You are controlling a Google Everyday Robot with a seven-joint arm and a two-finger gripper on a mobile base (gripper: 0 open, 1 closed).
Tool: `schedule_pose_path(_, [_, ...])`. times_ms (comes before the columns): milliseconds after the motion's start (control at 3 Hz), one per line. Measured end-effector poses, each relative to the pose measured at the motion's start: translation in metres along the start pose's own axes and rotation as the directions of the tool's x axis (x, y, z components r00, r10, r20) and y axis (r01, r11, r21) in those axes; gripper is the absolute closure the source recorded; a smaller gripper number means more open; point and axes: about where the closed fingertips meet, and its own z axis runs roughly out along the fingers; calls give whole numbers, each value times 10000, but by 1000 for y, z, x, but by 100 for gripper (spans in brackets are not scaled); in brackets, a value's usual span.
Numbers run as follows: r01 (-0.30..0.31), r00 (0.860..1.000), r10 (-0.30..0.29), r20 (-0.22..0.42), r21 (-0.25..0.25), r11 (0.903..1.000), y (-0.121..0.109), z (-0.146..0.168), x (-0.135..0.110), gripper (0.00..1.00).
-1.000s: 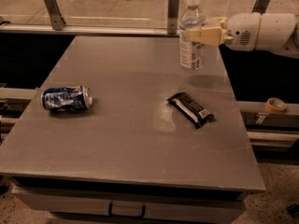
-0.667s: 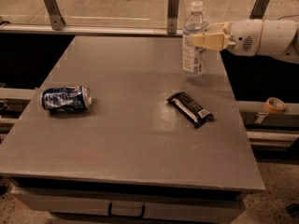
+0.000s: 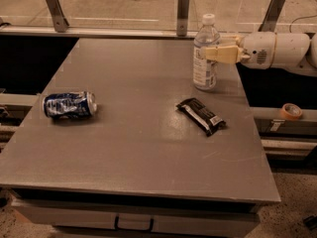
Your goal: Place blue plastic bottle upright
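Observation:
The blue plastic bottle [image 3: 204, 66] is slim and clear with a white cap and a pale label. It stands upright at the far right of the grey table [image 3: 138, 148], its base on or just above the tabletop. My gripper [image 3: 214, 53] reaches in from the right, its cream fingers [image 3: 220, 54] opening around the bottle's upper body at label height. The white arm [image 3: 277, 49] extends off the right edge.
A crushed dark blue can [image 3: 69, 104] lies on its side at the table's left. A flat black snack wrapper [image 3: 201, 116] lies right of centre, just in front of the bottle. A tape roll [image 3: 290, 111] sits on a rail to the right. Metal posts [image 3: 183, 11] line the far edge.
The gripper has lowered the upright bottle toward the tabletop and shifted it slightly right. The can and wrapper have not moved.

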Motion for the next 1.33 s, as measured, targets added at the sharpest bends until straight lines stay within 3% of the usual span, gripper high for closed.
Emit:
schedule_pose_path(667, [-107, 9999, 107, 2, 42, 9999, -3, -9, -8, 12])
schedule_pose_path(1000, [-78, 10000, 78, 56, -25, 10000, -3, -12, -6, 0])
schedule_pose_path(1333, [37, 10000, -36, 85, -13, 10000, -5, -13, 2, 0])
